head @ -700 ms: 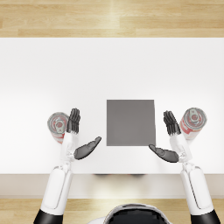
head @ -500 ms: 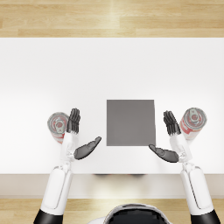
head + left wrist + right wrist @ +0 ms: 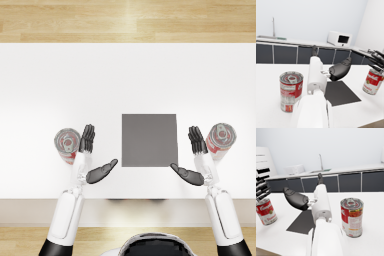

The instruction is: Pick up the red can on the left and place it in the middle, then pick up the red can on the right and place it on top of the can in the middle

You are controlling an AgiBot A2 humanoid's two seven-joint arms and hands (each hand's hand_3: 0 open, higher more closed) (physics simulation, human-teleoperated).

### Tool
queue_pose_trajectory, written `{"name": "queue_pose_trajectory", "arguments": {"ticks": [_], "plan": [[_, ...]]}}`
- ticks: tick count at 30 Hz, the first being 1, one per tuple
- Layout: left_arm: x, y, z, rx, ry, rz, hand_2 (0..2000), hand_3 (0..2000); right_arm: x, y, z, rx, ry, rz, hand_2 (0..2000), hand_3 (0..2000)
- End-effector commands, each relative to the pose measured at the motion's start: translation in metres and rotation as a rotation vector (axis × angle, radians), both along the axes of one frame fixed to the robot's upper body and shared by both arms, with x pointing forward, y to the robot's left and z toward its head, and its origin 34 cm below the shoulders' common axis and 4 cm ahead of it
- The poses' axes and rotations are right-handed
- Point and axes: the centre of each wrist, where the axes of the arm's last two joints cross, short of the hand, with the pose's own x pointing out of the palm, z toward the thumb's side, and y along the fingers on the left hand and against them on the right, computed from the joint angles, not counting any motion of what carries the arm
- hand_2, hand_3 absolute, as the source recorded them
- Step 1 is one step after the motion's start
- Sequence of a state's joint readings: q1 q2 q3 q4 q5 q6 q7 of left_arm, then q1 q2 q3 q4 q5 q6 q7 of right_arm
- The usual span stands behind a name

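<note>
White table [image 3: 128,75], 2 upright red cans [image 3: 67,145] [image 3: 220,139]

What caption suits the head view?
Open left robot hand and right robot hand beside upright red cans, gray mat between.

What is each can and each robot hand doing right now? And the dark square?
left can: upright on the table, not held.
right can: upright on the table, not held.
dark square mat: flat, nothing on it.
left hand: open, beside the left can.
right hand: open, beside the right can.
</note>
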State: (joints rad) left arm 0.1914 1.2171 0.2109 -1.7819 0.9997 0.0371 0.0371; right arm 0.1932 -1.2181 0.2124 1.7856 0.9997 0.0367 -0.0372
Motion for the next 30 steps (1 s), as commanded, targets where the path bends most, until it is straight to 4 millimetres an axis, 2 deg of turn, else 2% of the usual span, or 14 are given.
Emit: {"name": "queue_pose_trajectory", "arguments": {"ticks": [1, 4, 10, 13, 16, 21, 26, 30], "plan": [[0.008, 0.009, 0.011, -0.026, -0.050, 0.038, 0, 0, 0.006, -0.006, 0.012, 0.032, -0.049, -0.044, 0, 0], [0.018, 0.025, 0.017, -0.054, -0.088, 0.097, 0, 0, 0.009, -0.019, 0.018, 0.062, -0.083, -0.117, 0, 0], [0.017, 0.061, 0.028, 0.154, -0.184, 0.326, 0, 0, 0.002, -0.053, 0.030, -0.139, -0.199, -0.361, 0, 0], [0.014, 0.069, 0.024, 0.213, -0.177, 0.381, 0, 0, -0.004, -0.067, 0.030, -0.194, -0.213, -0.447, 0, 0], [0.008, 0.076, 0.009, 0.235, -0.127, 0.414, 0, 0, -0.005, -0.080, 0.014, -0.214, -0.148, -0.504, 0, 0], [0.008, 0.082, -0.016, 0.244, -0.031, 0.432, 0, 0, -0.003, -0.091, -0.014, -0.224, -0.034, -0.540, 0, 0], [0.016, 0.086, -0.047, 0.245, 0.093, 0.433, 0, 0, 0.005, -0.092, -0.048, -0.231, 0.100, -0.528, 0, 0], [0.018, 0.084, -0.060, 0.244, 0.142, 0.423, 0, 0, 0.009, -0.093, -0.067, -0.231, 0.171, -0.526, 0, 0]]}}
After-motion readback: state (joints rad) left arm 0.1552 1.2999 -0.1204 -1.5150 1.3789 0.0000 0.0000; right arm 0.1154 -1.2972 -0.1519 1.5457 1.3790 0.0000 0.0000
